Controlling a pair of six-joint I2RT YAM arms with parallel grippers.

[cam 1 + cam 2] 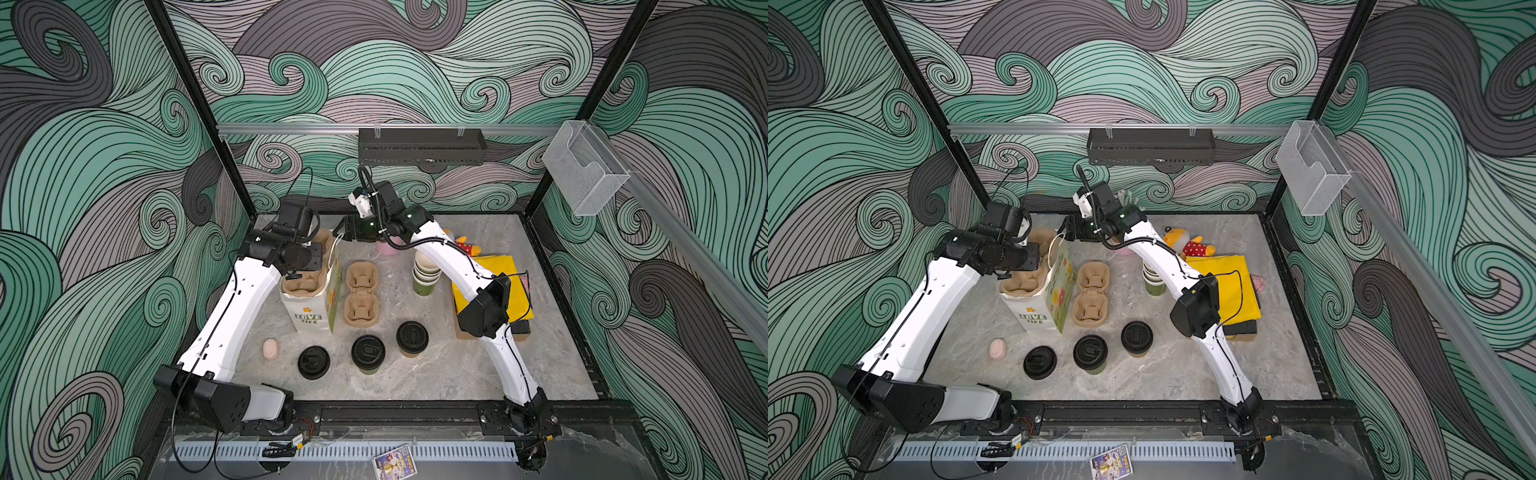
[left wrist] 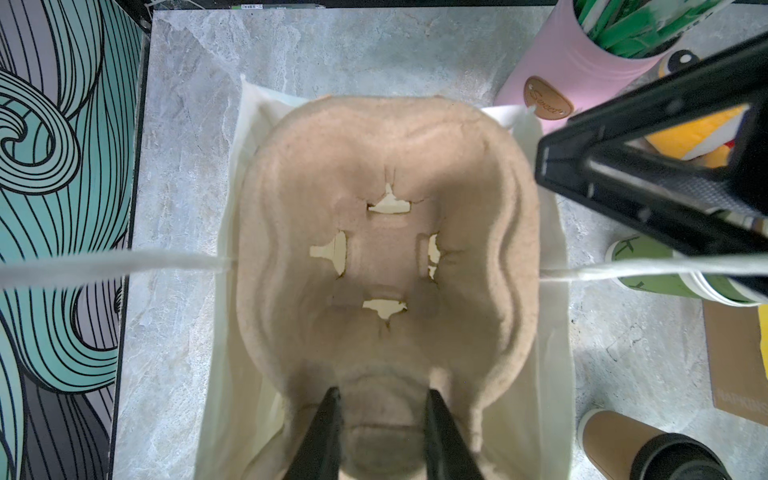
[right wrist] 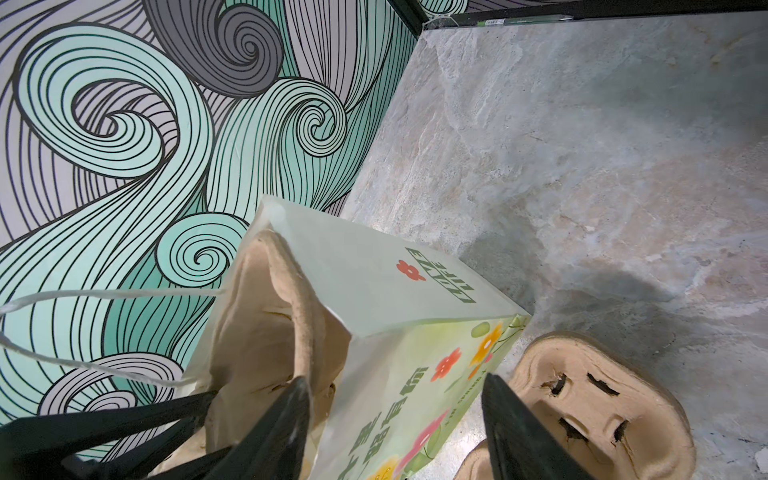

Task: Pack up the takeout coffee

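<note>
Both takeout coffees stand near the table's front: the green cup [image 1: 368, 352] [image 1: 1090, 352] and the brown cup [image 1: 412, 337] [image 1: 1136, 336] [image 2: 623, 440], each under a black lid. Neither gripper is near them. At the back left stands a white paper bag [image 1: 309, 316] [image 3: 374, 282] with a brown pulp cup carrier [image 1: 301, 284] [image 2: 382, 166] in its mouth. My left gripper [image 1: 312, 257] [image 2: 384, 405] reaches down into the bag, shut on the carrier's middle ridge. My right gripper [image 1: 340, 236] [image 3: 399, 386] is open and is just beside the bag's right edge.
A second cup carrier [image 1: 361, 299] [image 3: 598, 399] lies right of the bag. A loose black lid [image 1: 313, 362] and a pink egg-shaped toy [image 1: 270, 348] sit front left. A stack of lidless cups [image 1: 426, 274], a pink tub [image 2: 561, 75], a plush toy [image 1: 1187, 245] and a yellow bag [image 1: 511, 286] fill the right.
</note>
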